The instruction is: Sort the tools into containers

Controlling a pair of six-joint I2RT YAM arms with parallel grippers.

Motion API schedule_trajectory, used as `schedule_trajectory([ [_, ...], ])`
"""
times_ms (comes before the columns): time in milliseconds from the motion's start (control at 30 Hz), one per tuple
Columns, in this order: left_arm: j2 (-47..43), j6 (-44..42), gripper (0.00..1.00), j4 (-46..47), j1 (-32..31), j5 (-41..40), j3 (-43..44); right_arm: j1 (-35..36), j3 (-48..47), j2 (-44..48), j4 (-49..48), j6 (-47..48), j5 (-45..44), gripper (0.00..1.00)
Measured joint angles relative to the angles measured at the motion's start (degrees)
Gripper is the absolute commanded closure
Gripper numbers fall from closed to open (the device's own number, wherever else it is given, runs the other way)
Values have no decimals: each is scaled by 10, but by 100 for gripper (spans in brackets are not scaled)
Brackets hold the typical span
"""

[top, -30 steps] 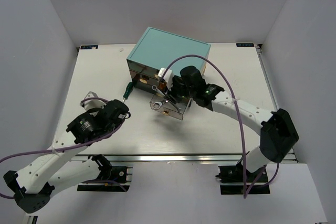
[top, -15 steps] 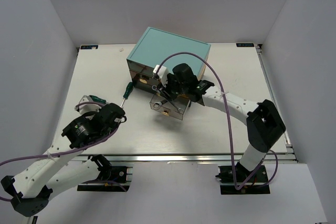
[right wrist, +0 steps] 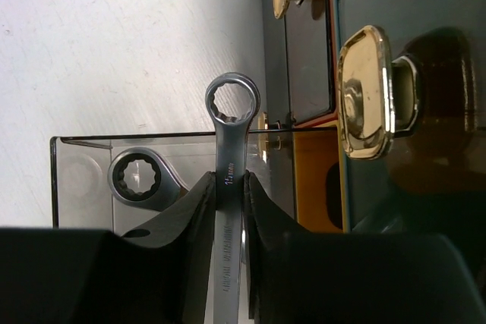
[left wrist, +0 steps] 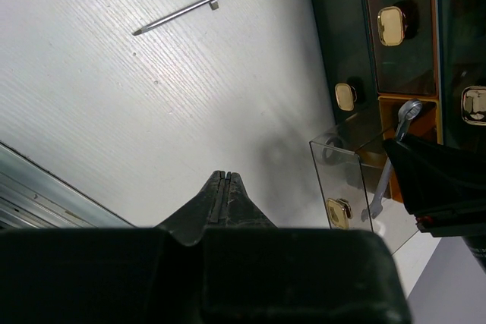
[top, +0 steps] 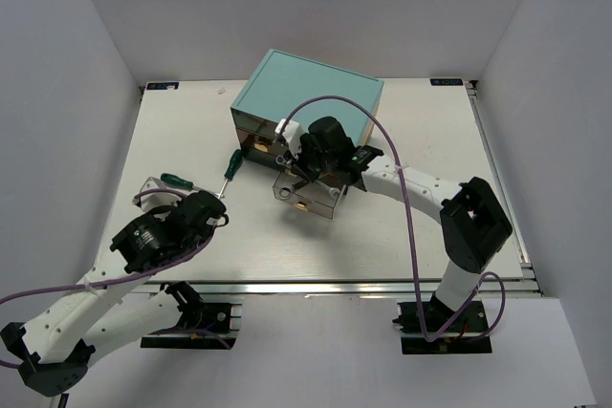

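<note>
My right gripper [right wrist: 229,180] is shut on a silver wrench [right wrist: 231,134] and holds it aslant over the pulled-out clear drawer [right wrist: 76,187]. A second silver wrench [right wrist: 140,180] lies in that drawer. In the top view the right gripper [top: 295,164] is at the front of the teal chest [top: 311,93], above the drawer [top: 308,195]. My left gripper [left wrist: 222,177] is shut and empty over bare table, left of the drawer [left wrist: 338,180]. Two green-handled screwdrivers [top: 178,181] [top: 230,164] lie on the table left of the chest. The yellow-and-black screwdriver is out of view.
Closed drawers with gold pull handles [right wrist: 368,104] fill the chest's front beside an orange-lined open slot [right wrist: 315,180]. The chest stands at the back middle of the white table [top: 411,236]. White walls enclose the table on three sides.
My right gripper has moved left with the wrench, closer to the chest's front above the drawer. My left arm has drawn back to the near left, uncovering the far-left green screwdriver.
</note>
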State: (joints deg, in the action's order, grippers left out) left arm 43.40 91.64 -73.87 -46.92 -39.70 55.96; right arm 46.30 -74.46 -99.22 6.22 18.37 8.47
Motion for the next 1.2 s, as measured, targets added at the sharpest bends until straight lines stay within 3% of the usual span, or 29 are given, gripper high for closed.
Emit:
schedule_trajectory([
  [433,-2,4,100,-7,0,-2,-1,6,29,44,-19,-4,-69,97],
  [600,-2,5,100,-7,0,-2,-1,5,32,59,-20,-3,-94,96],
  [900,-4,8,100,-8,0,-2,-1,6,32,62,1,75,-15,94],
  [1200,-13,12,100,-10,0,-2,-4,7,12,68,94,252,69,94],
])
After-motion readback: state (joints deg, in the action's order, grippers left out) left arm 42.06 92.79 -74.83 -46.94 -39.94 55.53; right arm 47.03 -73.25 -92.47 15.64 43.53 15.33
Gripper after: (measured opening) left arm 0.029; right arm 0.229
